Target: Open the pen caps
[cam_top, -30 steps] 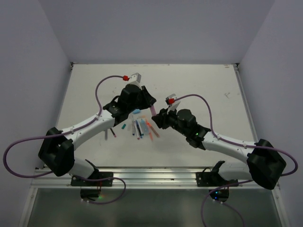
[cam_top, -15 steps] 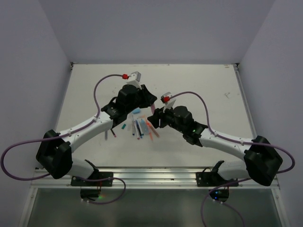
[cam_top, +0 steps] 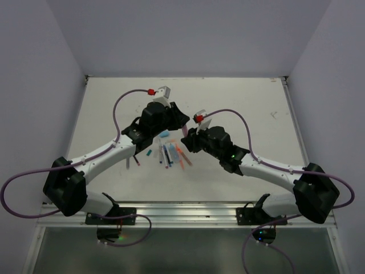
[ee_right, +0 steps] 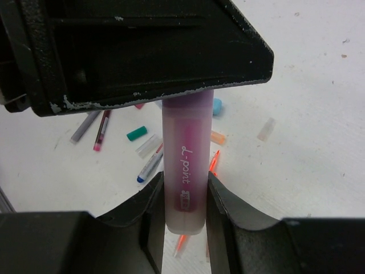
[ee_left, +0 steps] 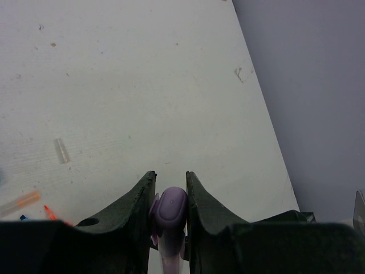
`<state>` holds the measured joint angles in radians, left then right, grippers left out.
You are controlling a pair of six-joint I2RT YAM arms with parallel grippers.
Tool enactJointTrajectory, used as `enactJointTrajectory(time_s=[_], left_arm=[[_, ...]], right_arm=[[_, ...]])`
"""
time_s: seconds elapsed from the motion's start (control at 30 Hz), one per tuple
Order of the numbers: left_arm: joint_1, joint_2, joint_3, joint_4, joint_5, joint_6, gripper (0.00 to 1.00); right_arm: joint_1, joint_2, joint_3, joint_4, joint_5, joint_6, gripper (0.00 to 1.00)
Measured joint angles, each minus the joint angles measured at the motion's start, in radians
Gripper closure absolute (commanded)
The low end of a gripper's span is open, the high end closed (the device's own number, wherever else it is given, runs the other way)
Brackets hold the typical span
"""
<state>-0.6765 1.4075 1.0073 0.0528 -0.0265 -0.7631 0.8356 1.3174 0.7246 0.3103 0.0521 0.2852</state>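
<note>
A pink-purple pen (ee_right: pixel 185 142) is held in the air between both grippers, above the pile of pens (cam_top: pixel 171 154). My left gripper (ee_left: pixel 169 181) is shut on the pen's purple cap (ee_left: pixel 171 206). My right gripper (ee_right: pixel 183 184) is shut on the other end of the pen's translucent body. In the top view the left gripper (cam_top: pixel 173 122) and right gripper (cam_top: pixel 188 137) almost touch, and they hide most of the pen. Loose caps lie on the table: teal (ee_right: pixel 137 133), light blue (ee_right: pixel 217 106), orange (ee_right: pixel 217 137) and clear (ee_right: pixel 266 129).
Several pens lie loose under the grippers, among them a blue-tipped one (ee_right: pixel 149 165) and an orange one (ee_right: pixel 212 164). A grey pen (ee_right: pixel 85 125) and a pink pen (ee_right: pixel 102 130) lie off to the left. The white table (cam_top: pixel 239 103) has walls on three sides.
My right gripper has just closed on the pen's body. The left arm has barely moved.
</note>
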Motion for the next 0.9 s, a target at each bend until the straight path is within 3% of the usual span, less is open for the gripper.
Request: enactJointTrajectory(time_s=[0.9], left_arm=[[-0.042,-0.004,0.1,0.012,-0.054,0.105,1.0]], right_arm=[[-0.012,-0.093,-0.072,0.122,0.032,-0.069,1.0]])
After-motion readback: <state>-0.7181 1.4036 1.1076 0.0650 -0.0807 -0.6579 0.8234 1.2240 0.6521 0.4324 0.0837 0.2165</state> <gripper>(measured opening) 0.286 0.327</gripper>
